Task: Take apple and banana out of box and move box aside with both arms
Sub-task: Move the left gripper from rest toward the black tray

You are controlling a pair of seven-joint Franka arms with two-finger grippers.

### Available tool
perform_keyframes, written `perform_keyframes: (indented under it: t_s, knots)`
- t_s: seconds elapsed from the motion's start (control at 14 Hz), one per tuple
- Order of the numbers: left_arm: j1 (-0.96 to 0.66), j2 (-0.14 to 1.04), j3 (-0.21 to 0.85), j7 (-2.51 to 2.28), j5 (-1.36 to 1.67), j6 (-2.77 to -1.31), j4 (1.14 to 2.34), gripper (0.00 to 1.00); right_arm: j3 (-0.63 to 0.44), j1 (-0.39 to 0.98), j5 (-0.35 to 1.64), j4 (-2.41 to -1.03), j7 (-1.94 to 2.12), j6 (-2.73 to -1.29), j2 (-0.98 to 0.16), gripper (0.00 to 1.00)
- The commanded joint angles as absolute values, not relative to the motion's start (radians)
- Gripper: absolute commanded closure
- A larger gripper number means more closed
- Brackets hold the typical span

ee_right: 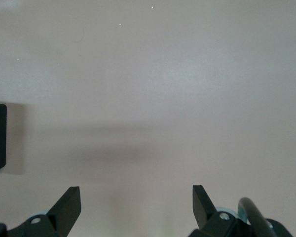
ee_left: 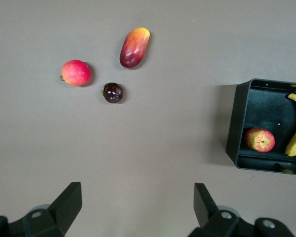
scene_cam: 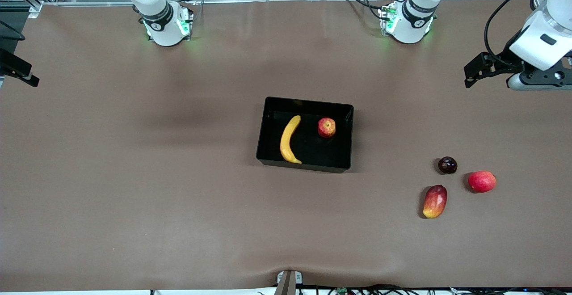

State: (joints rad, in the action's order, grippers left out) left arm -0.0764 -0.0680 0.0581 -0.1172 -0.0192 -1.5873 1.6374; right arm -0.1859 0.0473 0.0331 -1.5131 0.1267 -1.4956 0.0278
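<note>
The black box (scene_cam: pixel 305 135) sits mid-table with the banana (scene_cam: pixel 289 139) and the streaked apple (scene_cam: pixel 326 127) lying apart inside it, well clear of both claws. The left gripper (ee_left: pixel 137 207) hangs wide open and empty over bare table at its arm's end, the plum (scene_cam: pixel 447 165), mango (scene_cam: pixel 435 201) and a second red fruit (scene_cam: pixel 482 181) away from it. The right gripper (ee_right: pixel 136 206), cut off in the front view, is spread empty over bare tabletop; only a box corner edges its wrist view.
</note>
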Motion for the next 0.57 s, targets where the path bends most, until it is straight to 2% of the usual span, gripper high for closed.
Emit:
perform_keyframes:
  t_s: [0.0,0.5]
  knots:
    - [-0.063,-0.066,0.058,-0.104,-0.021,-1.565,1.617,0.0,-0.184,0.044,0.02,-1.506,0.126,-1.489,0.032,0.0]
    - [-0.067,-0.051,0.061,-0.106,-0.085,-1.569,1.617,0.0,-0.184,0.049,0.023,-1.505,0.123,-1.489,0.032,0.0]
